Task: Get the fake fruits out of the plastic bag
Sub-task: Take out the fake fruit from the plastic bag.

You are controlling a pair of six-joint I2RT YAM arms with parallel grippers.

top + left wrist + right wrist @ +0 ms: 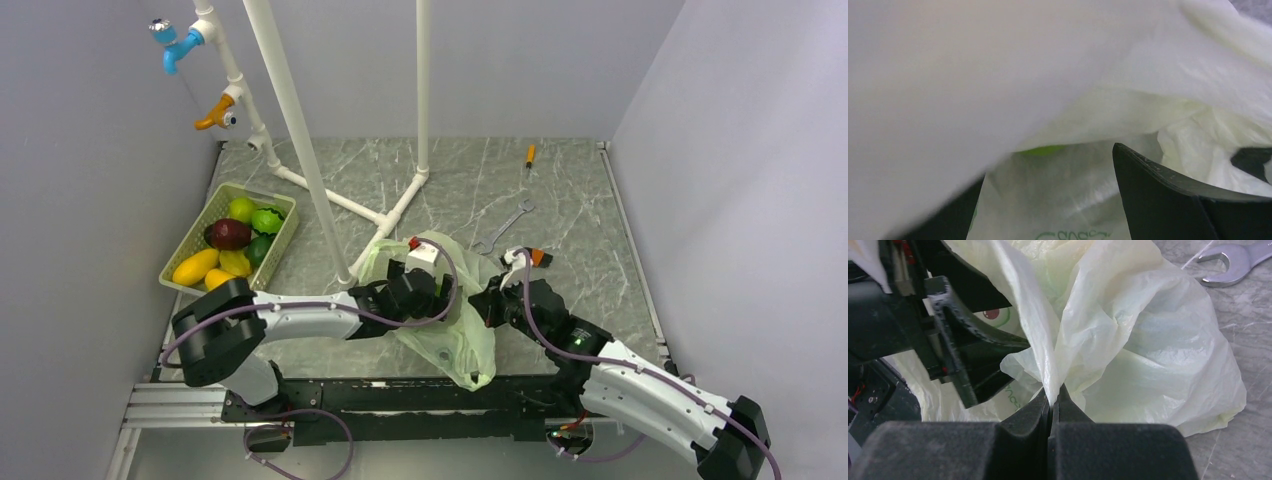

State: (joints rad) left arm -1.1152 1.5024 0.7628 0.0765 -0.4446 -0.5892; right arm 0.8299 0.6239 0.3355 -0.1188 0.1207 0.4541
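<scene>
Top view: the plastic bag (452, 335) lies crumpled at the near edge of the counter (580, 210), between the two arms. The left claw (430, 293) sits in its mouth and the right claw (492, 302) at its right side. Several fake fruits (231, 235) lie in a slotted basket (188, 232) far left. A wrench (503, 227) and a screwdriver (530, 155) lie beyond the bag. A white pipe frame (300, 140) stands behind, with plain grey walls all round.

Left wrist view: bag film drapes over the lens. The fingers (1163, 200) stand wide apart with only film between them. A green sliver (1043, 149) shows deeper in — fruit or print, we cannot tell.

Right wrist view: this claw is pinched tight on a fold of bag, lifting it.

We judge the step to be fishing inside for any remaining fruit. The next move calls for the right to hold the mouth up while the left goes toward the green and closes only once clear of film. The counter is smooth veined stone — we expect the thin bag to slide on it.
</scene>
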